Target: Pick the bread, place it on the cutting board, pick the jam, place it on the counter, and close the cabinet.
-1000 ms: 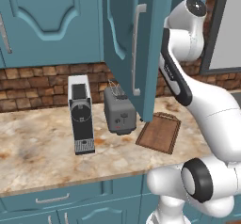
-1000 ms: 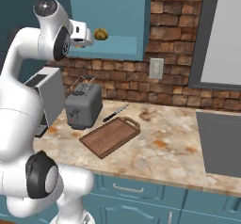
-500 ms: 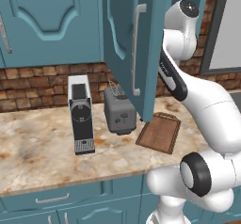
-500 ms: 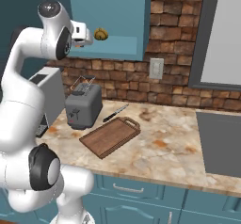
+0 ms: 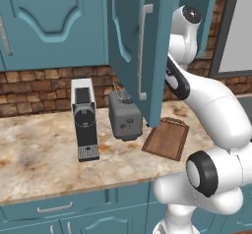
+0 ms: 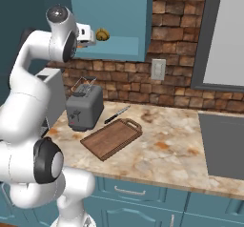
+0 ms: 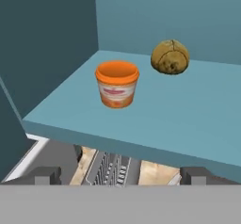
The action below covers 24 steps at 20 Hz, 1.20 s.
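Observation:
The bread [image 7: 170,57] is a tan bun at the back of the teal cabinet shelf [image 7: 197,119]. The orange jam [image 7: 117,84] stands upright in front of it, to its left. My gripper [image 7: 122,176] is open, fingertips wide apart, just outside the shelf's front edge and empty. In the right base view the gripper [image 6: 92,35] hovers beside the bread [image 6: 102,35]. The cabinet door [image 5: 133,41] hangs open with its silver bar handle [image 5: 141,51]. The cutting board [image 6: 112,138] [image 5: 167,138] lies bare on the counter [image 6: 171,145].
A grey toaster [image 6: 85,108] stands left of the board, directly below my hand. A knife [image 6: 116,114] lies behind the board. A coffee machine [image 5: 84,120] stands further left. A dark sunken surface [image 6: 224,145] is at the right.
The arm's upper joint has shifted slightly left toward the cabinet opening. The bread, the jam and the board have not moved.

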### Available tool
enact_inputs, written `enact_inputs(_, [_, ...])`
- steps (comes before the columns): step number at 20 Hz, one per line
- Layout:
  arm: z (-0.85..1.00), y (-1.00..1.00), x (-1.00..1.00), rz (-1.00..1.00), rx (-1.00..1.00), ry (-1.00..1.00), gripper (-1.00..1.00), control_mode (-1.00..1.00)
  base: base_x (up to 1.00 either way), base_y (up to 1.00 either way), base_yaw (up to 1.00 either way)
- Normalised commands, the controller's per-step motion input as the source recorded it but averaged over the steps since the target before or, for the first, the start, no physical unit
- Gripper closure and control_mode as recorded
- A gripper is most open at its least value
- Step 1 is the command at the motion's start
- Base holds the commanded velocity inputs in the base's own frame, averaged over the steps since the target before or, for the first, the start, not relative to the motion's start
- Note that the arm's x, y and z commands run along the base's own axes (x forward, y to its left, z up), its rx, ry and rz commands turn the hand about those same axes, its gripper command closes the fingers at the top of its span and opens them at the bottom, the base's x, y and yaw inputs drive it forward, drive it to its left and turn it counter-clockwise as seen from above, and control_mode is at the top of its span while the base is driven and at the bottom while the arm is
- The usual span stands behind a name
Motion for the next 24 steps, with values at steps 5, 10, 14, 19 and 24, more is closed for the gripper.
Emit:
enact_inputs(5, [-0.1,0.0,0.31,0.02,0.0,-0.06,-1.0,-1.0,0.0,0.0,0.0])
enact_inputs(10, [0.0,0.01,0.34,0.02,0.0,-0.04,-1.0,-1.0,0.0,0.0,0.0])
enact_inputs(14, [0.0,0.04,0.23,0.03,0.0,0.0,-1.0,-1.0,0.0,0.0,0.0])
enact_inputs(19, [0.0,0.05,0.18,0.03,0.0,0.0,-1.0,-1.0,0.0,0.0,0.0])
enact_inputs(24, [0.0,0.12,0.09,0.02,0.0,0.0,-1.0,-1.0,0.0,0.0,0.0])
